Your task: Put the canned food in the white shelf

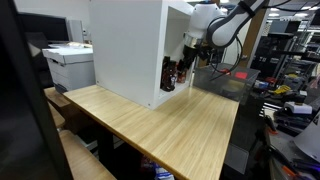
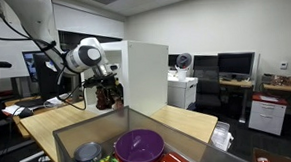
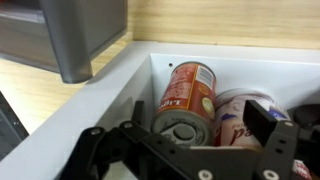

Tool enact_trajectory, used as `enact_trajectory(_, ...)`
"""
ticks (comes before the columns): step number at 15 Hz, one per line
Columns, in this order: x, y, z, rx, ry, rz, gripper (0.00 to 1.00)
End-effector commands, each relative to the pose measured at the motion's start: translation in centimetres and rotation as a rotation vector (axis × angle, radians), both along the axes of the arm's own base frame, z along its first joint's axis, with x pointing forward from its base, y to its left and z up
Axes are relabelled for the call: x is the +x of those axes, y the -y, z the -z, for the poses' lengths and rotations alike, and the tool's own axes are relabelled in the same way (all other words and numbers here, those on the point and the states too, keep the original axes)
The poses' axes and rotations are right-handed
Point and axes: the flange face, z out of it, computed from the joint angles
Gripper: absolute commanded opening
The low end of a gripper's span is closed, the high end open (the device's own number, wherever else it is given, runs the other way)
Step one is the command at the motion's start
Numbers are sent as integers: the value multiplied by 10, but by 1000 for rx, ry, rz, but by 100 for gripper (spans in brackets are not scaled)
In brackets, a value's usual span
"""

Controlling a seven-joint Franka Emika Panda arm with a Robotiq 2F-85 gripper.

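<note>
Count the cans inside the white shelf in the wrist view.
2: an orange-labelled can standing upright, and a white-and-pink-labelled can right beside it. Others may sit hidden out of frame.

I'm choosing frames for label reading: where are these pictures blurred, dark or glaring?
Wrist view: the red can is fairly sharp, while the hand up close is dark and blurred. In an exterior view, the white shelf is bright, its open side dimmer. In an exterior view, the foreground bin is soft.
</note>
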Motion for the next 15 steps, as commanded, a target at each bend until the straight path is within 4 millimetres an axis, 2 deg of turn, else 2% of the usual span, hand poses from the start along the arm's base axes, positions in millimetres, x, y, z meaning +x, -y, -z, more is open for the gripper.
enact_trajectory(1,0,0,-1,1,-1,-1,100)
enact_trajectory(9,-4,-3,-2,-15,-22,-16,100)
enact_trajectory(15,-12,-17,-6,-18,-53,-48,100)
